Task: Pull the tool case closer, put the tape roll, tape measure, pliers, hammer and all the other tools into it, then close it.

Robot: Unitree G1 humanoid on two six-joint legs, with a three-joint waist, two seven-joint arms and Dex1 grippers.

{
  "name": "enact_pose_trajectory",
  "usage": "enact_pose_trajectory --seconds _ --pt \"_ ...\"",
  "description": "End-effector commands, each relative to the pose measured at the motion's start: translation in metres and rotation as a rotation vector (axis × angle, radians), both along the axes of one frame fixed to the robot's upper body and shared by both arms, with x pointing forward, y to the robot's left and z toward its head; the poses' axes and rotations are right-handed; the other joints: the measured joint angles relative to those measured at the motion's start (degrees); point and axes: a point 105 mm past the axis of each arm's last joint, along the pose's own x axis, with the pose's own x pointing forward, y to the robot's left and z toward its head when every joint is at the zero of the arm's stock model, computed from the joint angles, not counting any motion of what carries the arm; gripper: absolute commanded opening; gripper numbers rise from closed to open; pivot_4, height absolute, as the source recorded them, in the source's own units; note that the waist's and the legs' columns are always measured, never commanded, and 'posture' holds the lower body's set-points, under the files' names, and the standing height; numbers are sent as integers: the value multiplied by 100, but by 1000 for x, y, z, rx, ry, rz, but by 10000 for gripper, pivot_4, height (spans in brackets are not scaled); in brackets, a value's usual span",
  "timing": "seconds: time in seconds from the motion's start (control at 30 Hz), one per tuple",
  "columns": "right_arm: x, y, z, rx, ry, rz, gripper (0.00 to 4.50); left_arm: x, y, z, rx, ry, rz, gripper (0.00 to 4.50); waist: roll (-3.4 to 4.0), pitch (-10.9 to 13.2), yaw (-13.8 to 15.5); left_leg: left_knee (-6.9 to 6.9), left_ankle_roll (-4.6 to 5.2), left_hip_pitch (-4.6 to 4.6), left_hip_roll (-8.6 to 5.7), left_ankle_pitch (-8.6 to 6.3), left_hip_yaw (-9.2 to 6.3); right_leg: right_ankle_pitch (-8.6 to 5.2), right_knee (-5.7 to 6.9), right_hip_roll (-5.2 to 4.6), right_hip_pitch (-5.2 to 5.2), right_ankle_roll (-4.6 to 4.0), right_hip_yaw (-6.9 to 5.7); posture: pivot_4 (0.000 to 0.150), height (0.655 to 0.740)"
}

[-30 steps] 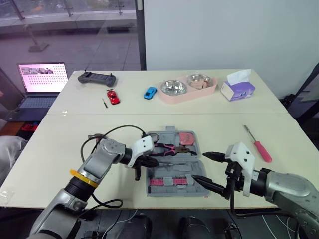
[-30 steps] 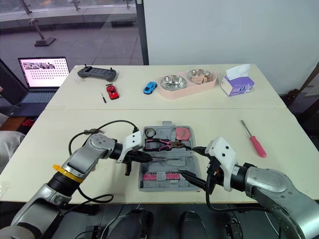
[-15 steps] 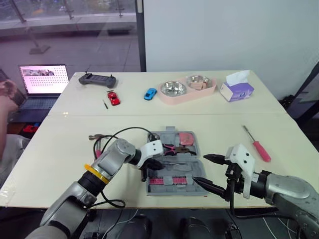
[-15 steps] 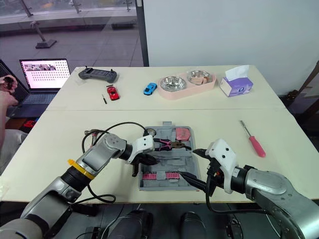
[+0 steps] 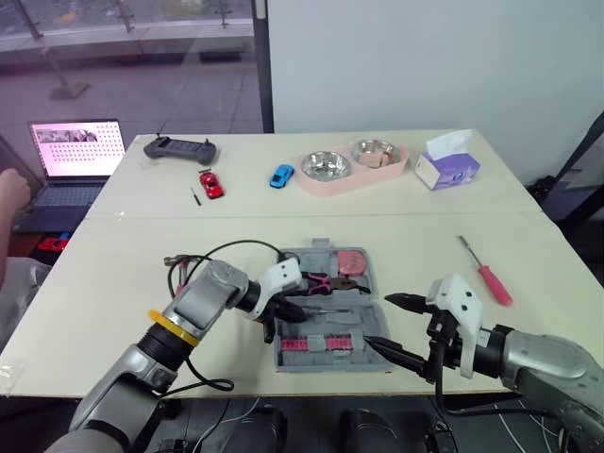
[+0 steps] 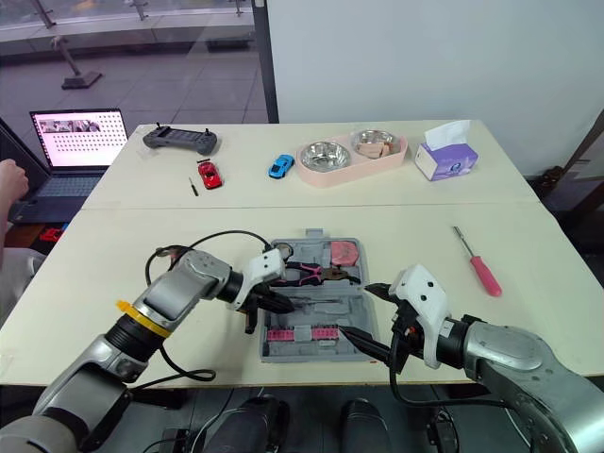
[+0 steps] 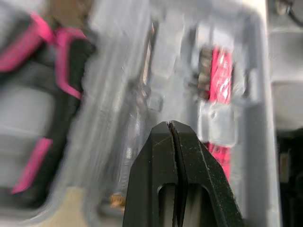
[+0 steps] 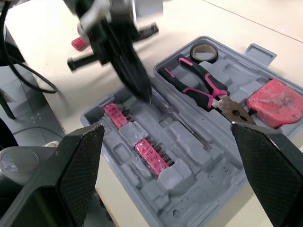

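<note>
The grey tool case (image 5: 368, 351) lies open near the front edge of the near table. In it are a tape roll (image 8: 204, 47), pink-handled pliers (image 8: 199, 85), a red tape measure (image 8: 274, 101) and pink bit strips (image 8: 149, 156). My left gripper (image 5: 294, 312) is shut and empty, its tip low over the left half of the case, close to the thin metal shaft (image 8: 182, 120). My right gripper (image 5: 392, 326) stands open just right of the case. A red-handled screwdriver (image 5: 488, 274) lies on the table to the right. A metal-headed tool (image 5: 176, 260) lies left of the case, partly behind my left arm.
A laptop stands left of the far table; on the table stand a game controller (image 5: 179, 148), a red toy car (image 5: 210, 183), a blue toy car (image 5: 281, 176), a pink tray (image 5: 351, 177) with two metal bowls and a tissue box (image 5: 447, 162). A person's hand (image 5: 9, 189) shows at the left edge.
My left gripper has barely moved, staying shut. The right gripper has held still. The camera shifted slightly.
</note>
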Motion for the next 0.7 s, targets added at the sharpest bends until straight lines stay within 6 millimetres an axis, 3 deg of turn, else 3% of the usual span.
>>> enact_pose_trajectory --seconds 0.03,0.33,0.5,0.7 --pt "-2 4 7 4 -33 32 45000 7 -8 24 -67 -57 14 246 -1 1 -1 0 0 0 -1 0 0 0 -2 0 2 1 0 1500 7400" --pt "0 5 8 4 -35 37 45000 8 -11 -5 14 -75 7 246 -3 2 -9 -3 0 0 -3 0 3 -1 -4 2 0 2 0 1500 7400" --pt "-2 4 8 3 -31 32 45000 7 -4 -46 174 -107 -36 246 -3 1 3 -2 0 2 -4 0 3 0 -3 1 3 2 1 1500 7400" --pt "-3 4 8 4 -29 27 45000 -3 -10 -62 206 -78 -81 246 4 -5 11 -2 0 30 -4 0 3 -8 -8 -3 37 9 1 1500 7400"
